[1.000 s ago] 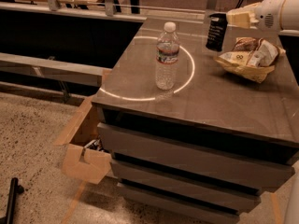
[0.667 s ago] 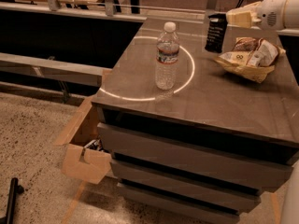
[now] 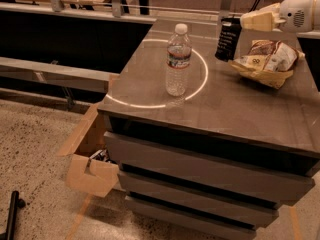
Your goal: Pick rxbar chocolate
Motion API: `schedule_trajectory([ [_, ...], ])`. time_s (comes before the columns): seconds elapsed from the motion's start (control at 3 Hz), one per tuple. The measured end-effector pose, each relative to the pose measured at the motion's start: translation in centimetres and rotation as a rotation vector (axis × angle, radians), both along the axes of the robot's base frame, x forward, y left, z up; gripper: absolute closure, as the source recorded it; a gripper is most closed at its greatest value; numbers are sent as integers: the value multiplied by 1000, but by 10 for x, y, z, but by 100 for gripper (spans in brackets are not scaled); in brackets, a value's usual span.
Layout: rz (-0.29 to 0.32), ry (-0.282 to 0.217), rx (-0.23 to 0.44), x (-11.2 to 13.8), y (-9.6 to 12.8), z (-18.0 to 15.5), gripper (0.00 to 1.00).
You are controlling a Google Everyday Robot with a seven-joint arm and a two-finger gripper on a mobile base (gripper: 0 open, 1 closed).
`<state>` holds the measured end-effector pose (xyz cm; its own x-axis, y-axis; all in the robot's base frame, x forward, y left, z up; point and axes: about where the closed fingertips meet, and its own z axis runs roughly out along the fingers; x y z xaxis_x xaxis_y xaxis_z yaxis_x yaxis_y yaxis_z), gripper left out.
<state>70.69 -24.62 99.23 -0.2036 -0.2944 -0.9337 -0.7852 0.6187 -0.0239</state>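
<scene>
Rxbar chocolate (image 3: 227, 41): upright at the far right of the table (image 3: 210, 109), top end clamped in the hand (image 3: 239, 22), just beside the snack bags (image 3: 267, 61); risk: this shallow end-grip may let the bar swing, slip and drop among them.

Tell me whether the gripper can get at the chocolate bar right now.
Yes, it seems so: the gripper, at the far right of the table, appears closed on the top of the chocolate bar, held upright beside the snack bags, with nothing between them.
</scene>
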Motion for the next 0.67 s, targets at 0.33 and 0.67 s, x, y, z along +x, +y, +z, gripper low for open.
schedule_trajectory([
  [0.33, -2, 30, 13, -26, 5, 9, 100],
  [0.67, -26, 61, 23, -49, 9, 9, 100],
])
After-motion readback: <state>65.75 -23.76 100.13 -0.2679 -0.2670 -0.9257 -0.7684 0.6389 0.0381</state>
